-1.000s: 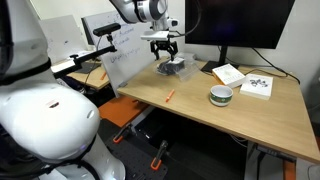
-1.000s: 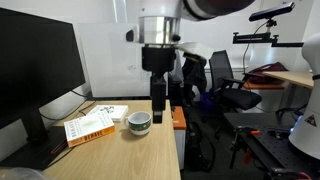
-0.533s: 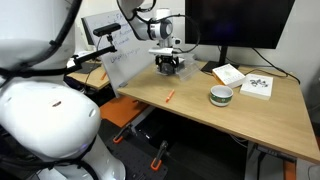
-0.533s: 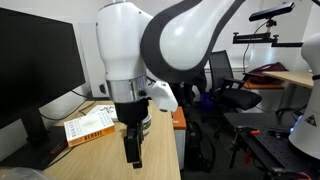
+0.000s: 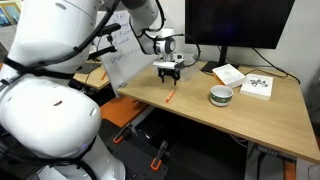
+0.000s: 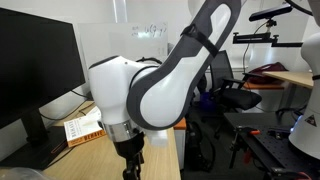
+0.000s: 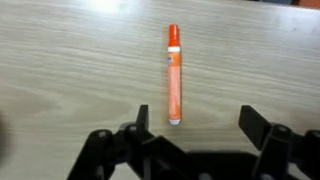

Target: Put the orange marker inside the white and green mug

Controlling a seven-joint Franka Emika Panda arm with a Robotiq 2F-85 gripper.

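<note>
The orange marker (image 7: 173,74) lies flat on the wooden desk, lengthwise in the wrist view, its near end between my open fingers. In an exterior view it is a small orange stick (image 5: 169,96) near the desk's front edge. My gripper (image 5: 167,73) hangs open just above and behind it; in the wrist view its fingertips (image 7: 196,119) straddle the marker's near end without touching it. The white and green mug (image 5: 221,95) stands upright to the right of the marker. In the other exterior view the arm hides both marker and mug.
A black monitor (image 5: 236,24) stands at the back of the desk (image 5: 200,115). A white booklet (image 5: 229,74) and a white box (image 5: 257,86) lie behind the mug. A whiteboard panel (image 5: 125,62) leans at the desk's left end. The white box is orange-edged.
The arm has lowered and moved toward the desk's front edge, over the marker. In the other exterior view the arm has swung across and now blocks the mug.
</note>
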